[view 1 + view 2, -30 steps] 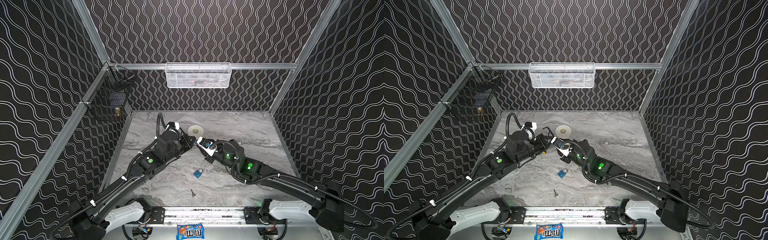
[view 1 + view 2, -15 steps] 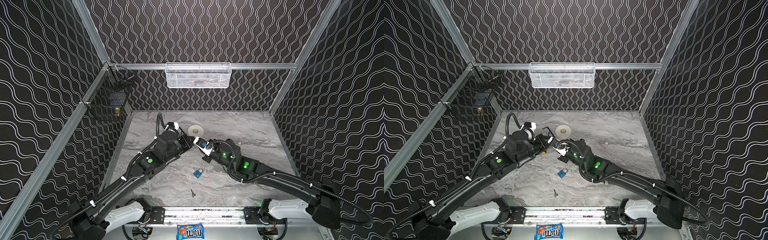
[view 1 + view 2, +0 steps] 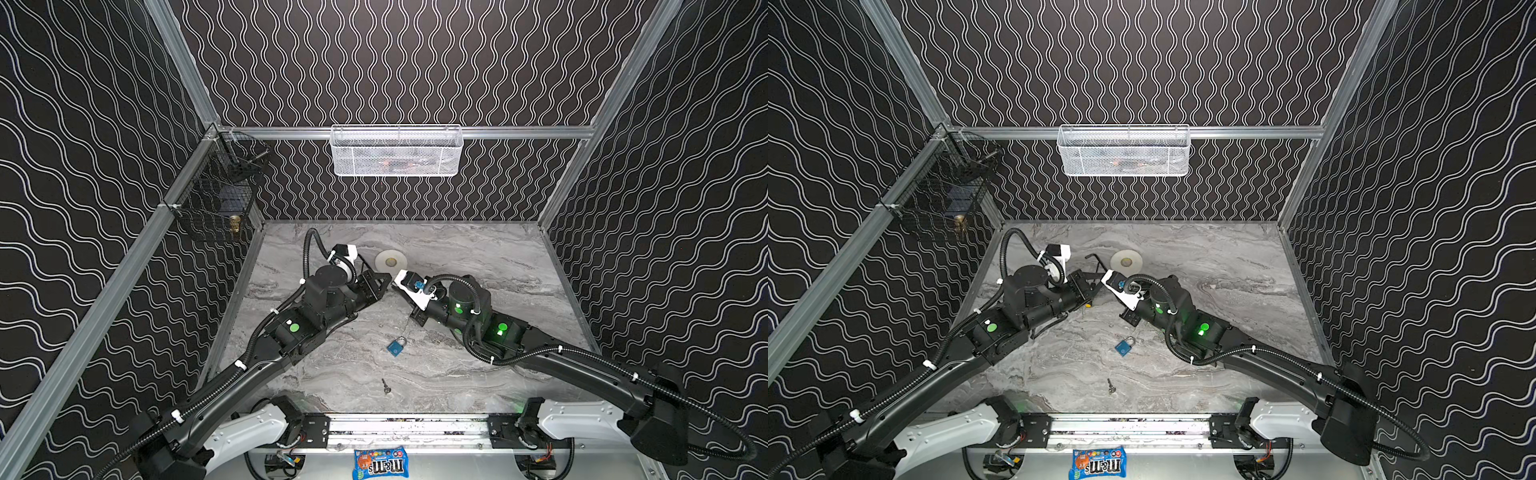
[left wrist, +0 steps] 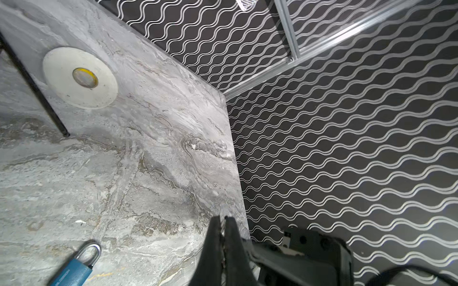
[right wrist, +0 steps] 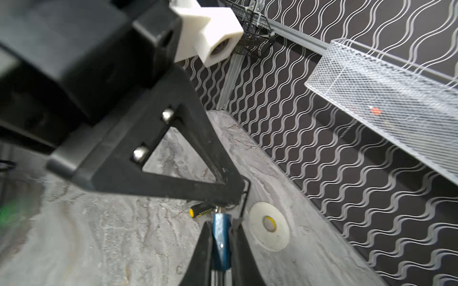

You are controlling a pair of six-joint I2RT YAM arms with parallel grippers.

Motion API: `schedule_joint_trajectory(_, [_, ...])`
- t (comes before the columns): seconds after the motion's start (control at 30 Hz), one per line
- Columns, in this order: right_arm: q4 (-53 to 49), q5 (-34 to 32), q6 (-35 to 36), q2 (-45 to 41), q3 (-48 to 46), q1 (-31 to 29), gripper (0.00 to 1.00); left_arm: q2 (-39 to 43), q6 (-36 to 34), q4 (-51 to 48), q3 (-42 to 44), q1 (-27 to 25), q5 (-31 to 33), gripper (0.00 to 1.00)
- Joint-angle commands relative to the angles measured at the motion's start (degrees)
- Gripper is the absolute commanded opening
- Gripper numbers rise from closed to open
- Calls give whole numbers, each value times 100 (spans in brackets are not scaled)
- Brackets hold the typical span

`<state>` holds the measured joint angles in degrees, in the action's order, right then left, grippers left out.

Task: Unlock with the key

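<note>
My right gripper (image 5: 221, 224) is shut on a blue padlock (image 5: 221, 237), seen edge-on between its fingers. A small silver part (image 5: 219, 209) at the padlock's far end meets the tips of my left gripper (image 5: 231, 198), which is shut (image 4: 222, 218); I cannot tell whether that part is a shackle or a key. In both top views the two grippers meet above the table's middle (image 3: 388, 277). Another blue padlock (image 3: 397, 345) lies flat on the table, also in the left wrist view (image 4: 74, 267). A small key (image 3: 387, 386) lies near the front edge.
A white tape roll (image 3: 390, 262) lies just behind the grippers. A yellow-and-black handle (image 5: 200, 211) and a thin black rod (image 4: 34, 81) lie beside it. A white mesh basket (image 3: 397, 151) hangs on the back wall, a black wire basket (image 3: 220, 195) on the left wall.
My right gripper has closed on the blue padlock. The left arm has shifted slightly back to the left; the table padlock and the key have not moved.
</note>
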<state>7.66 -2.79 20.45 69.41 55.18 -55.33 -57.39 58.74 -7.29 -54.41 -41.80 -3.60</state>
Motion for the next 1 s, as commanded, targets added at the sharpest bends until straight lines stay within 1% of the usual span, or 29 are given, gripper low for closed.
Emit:
schedule_joint_trajectory(0.0, [113, 719, -458, 12, 317, 39, 1, -31, -734, -282, -78, -12, -507, 0])
schedule_joint_trajectory(0.13, [54, 879, -495, 10, 395, 64, 1, -52, -1121, -334, -158, -12, -670, 0])
schedule_joint_trajectory(0.23, [-159, 1021, -472, 60, 516, 82, 0, -62, -1271, -486, -265, -10, -573, 0])
schedule_joint_trajectory(0.37, [-216, 983, -351, 78, 494, 84, 0, -135, -1091, -298, -384, -6, -657, 0])
schedule_joint_trajectory(0.5, [-344, 935, -146, 150, 518, 73, 0, -207, -793, -309, -585, 5, -567, 0])
schedule_joint_trajectory(0.53, [-280, 869, -130, 152, 483, 72, 0, -199, -700, -312, -620, 12, -500, 3])
schedule_joint_trajectory(0.63, [-133, 722, 29, 111, 337, 72, 0, -145, -321, -198, -619, 118, -506, 26])
schedule_joint_trajectory(0.7, [-84, 641, 113, 101, 291, 73, 0, -90, -65, -159, -538, 175, -507, 39])
schedule_joint_trajectory(0.8, [78, 589, 258, 57, 237, 73, 0, -41, 287, -76, -348, 275, -524, 50])
schedule_joint_trajectory(0.83, [115, 554, 303, 56, 45, 71, 0, -32, 406, -27, -273, 327, -580, 53])
schedule_joint_trajectory(0.97, [493, 371, 482, -3, -207, 54, 0, -73, 842, 172, -53, 420, -825, 55])
